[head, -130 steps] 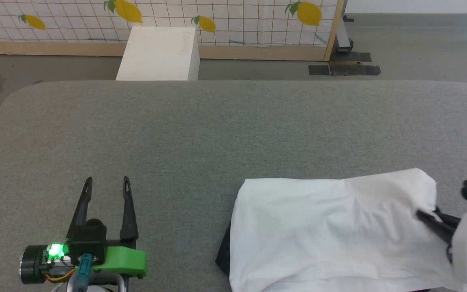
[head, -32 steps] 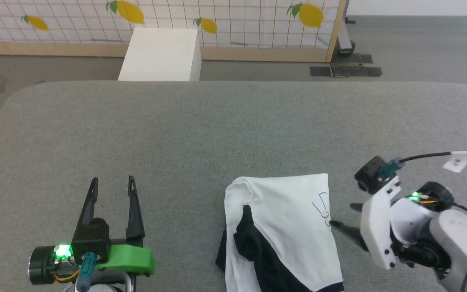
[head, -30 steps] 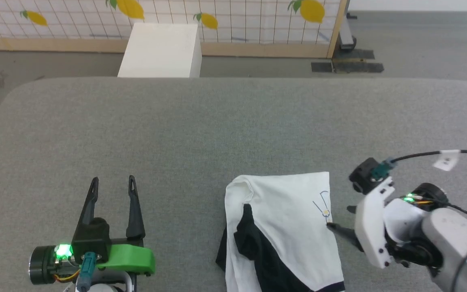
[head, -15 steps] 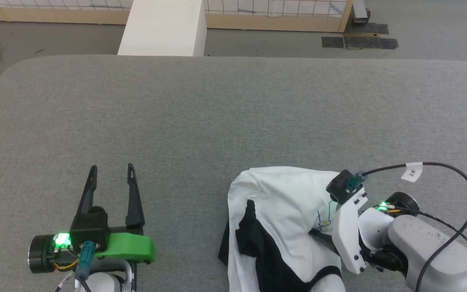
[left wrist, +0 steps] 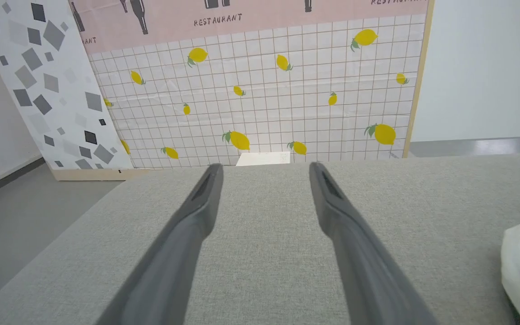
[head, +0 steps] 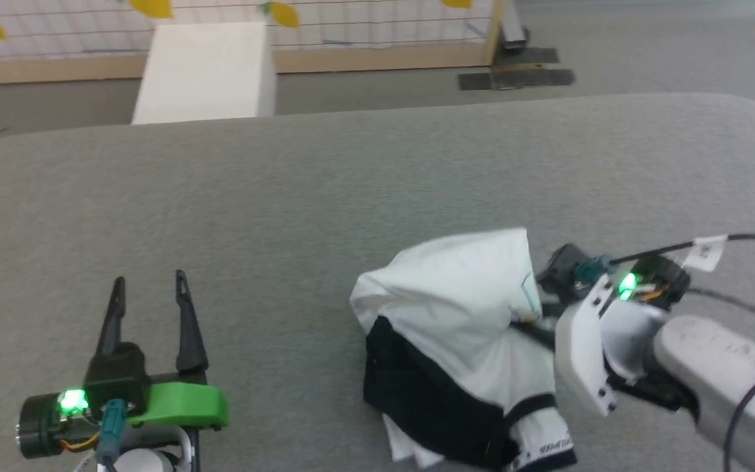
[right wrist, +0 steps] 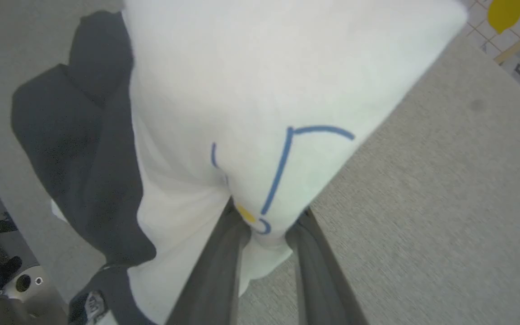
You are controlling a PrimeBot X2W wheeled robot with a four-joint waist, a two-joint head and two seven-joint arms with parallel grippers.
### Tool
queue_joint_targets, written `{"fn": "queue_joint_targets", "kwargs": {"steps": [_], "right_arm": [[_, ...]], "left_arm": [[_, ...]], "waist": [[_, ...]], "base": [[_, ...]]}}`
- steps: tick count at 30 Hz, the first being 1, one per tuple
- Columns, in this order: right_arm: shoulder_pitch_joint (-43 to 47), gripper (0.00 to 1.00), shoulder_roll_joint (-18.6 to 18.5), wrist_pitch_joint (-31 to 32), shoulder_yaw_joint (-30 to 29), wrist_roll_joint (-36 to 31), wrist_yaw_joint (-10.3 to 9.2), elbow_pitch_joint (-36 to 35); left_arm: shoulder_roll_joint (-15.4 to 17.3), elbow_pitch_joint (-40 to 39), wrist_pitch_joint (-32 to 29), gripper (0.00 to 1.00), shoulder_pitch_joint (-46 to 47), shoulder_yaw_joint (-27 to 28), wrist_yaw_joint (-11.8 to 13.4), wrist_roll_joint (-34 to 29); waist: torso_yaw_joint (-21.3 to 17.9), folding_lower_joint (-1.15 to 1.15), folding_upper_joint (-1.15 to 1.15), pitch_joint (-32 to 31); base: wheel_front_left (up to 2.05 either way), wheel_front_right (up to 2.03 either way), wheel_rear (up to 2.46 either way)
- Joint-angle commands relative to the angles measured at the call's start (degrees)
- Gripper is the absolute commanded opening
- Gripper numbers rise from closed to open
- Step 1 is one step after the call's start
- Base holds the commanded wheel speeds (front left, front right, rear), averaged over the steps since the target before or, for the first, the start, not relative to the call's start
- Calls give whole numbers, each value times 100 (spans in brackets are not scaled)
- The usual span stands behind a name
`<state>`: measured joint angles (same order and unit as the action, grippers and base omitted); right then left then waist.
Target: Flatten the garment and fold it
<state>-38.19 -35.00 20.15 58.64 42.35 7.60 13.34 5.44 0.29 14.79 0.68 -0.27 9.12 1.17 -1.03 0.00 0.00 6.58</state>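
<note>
**Ana:** Where did the garment lie?

**Ben:** It was bunched in a heap on the near right part of the counter. The white body was on top, black sleeve cloth spilled out beneath, and the black-trimmed collar sat at the near edge. It was nowhere near flat.

**Ana:** And the end effectors?

**Ben:** The right end effector had its fingers pinched together on a fold of the white body, right at a small blue-and-yellow print. The cloth creased inward at that pinch. The left end effector stood with its fingers wide apart, holding nothing, over bare counter well to the left of the heap.

**Ana:** How would the shirt handle?

**Ben:** Soft, light and limp, I judged. It would drape from any single pinch and drag the rest along. Thin layers could slip, or two could come up together.

**Ana:** So where to take hold?

**Ben:** A mid-body pinch would likely only raise a peak. I'd have taken two hem corners or both shoulder seams, one per side, to pull it taut and spread it.
</note>
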Motion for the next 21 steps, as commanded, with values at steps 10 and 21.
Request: {"fn": "queue_joint_targets", "kwargs": {"steps": [10, 21], "right_arm": [[-948, 0, -1322, 375, -302, -348, -11, -306], [-1483, 0, -1880, 152, -833, -795, -11, 1185]], "left_arm": [[237, -441, 21, 100, 493, 133, 76, -161], [406, -1002, 21, 100, 1036, -119, 129, -285]], "waist": [[-1425, 0, 0, 1338], [-1317, 0, 0, 2142]], "base": [[0, 0, 0], [0, 0, 0]]}}
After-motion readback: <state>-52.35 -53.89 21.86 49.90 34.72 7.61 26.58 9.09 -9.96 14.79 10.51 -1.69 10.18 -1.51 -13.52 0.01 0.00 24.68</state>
